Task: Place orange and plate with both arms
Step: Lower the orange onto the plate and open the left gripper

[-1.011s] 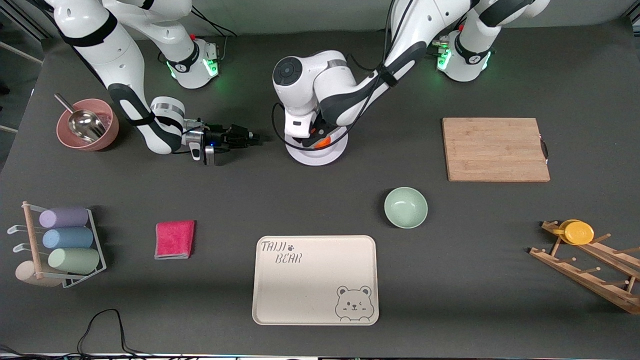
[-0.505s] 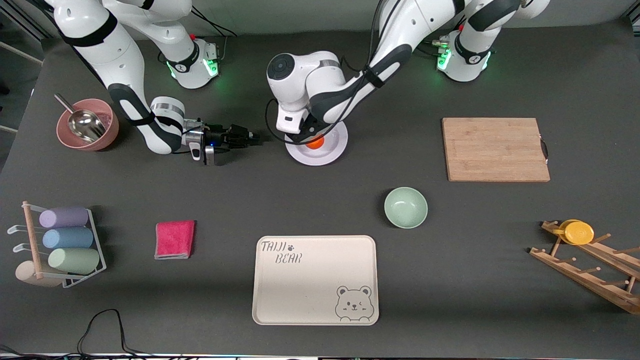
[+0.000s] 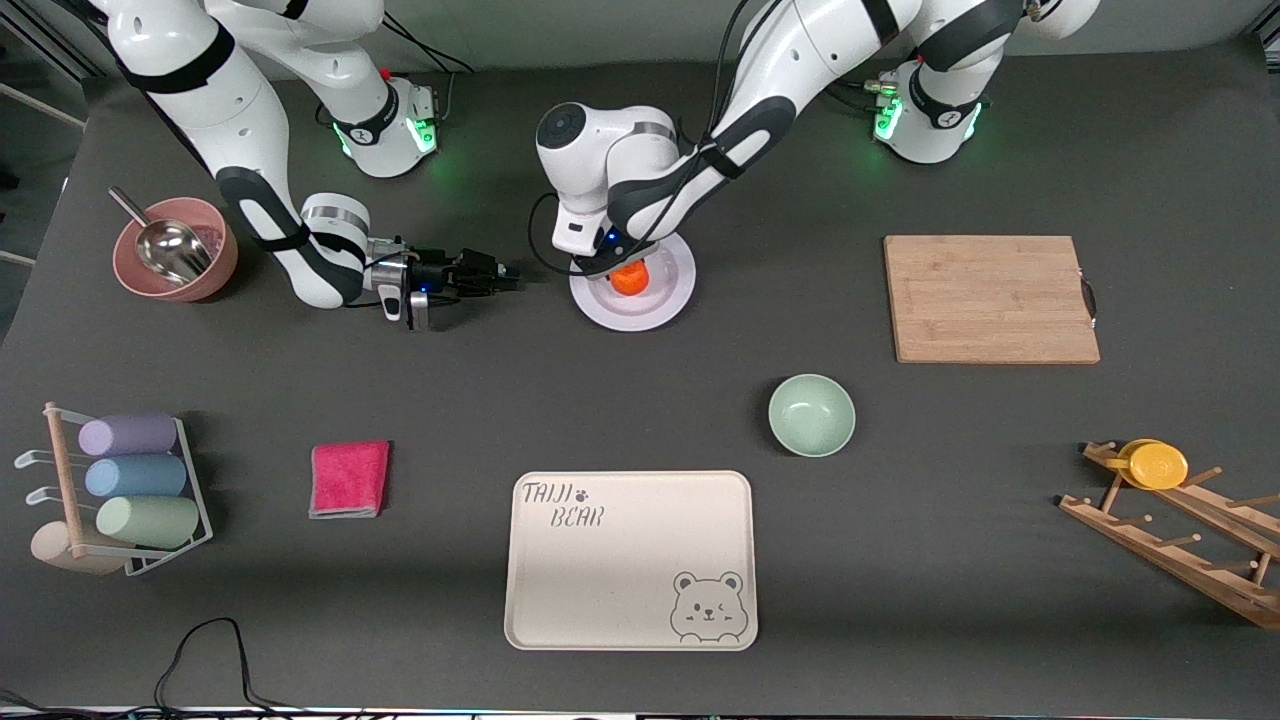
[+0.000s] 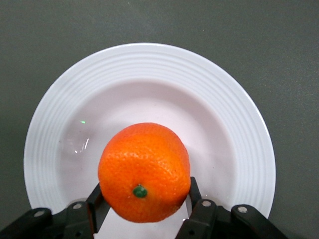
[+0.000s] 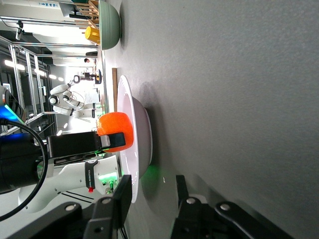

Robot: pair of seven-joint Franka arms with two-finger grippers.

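The orange (image 3: 631,279) is held between the fingers of my left gripper (image 3: 622,268), over the middle of the white plate (image 3: 670,300). In the left wrist view the orange (image 4: 144,169) sits between both fingers of the left gripper (image 4: 144,191), with the plate (image 4: 149,55) under it. I cannot tell whether the orange touches the plate. My right gripper (image 3: 510,275) is open and low over the table, beside the plate at the right arm's end. Its own view shows the gripper (image 5: 152,199) pointing at the plate's rim (image 5: 134,114), and the orange (image 5: 114,129).
A pale-green bowl (image 3: 811,414) and a cream bear tray (image 3: 630,560) lie nearer the front camera. A wooden board (image 3: 990,298) lies toward the left arm's end. A pink bowl with scoop (image 3: 175,250), a red cloth (image 3: 349,479) and a cup rack (image 3: 120,490) are toward the right arm's end.
The left arm's wrist has drawn back toward the bases, so more of the orange and plate shows. The orange has stayed over the plate. The right arm has not moved.
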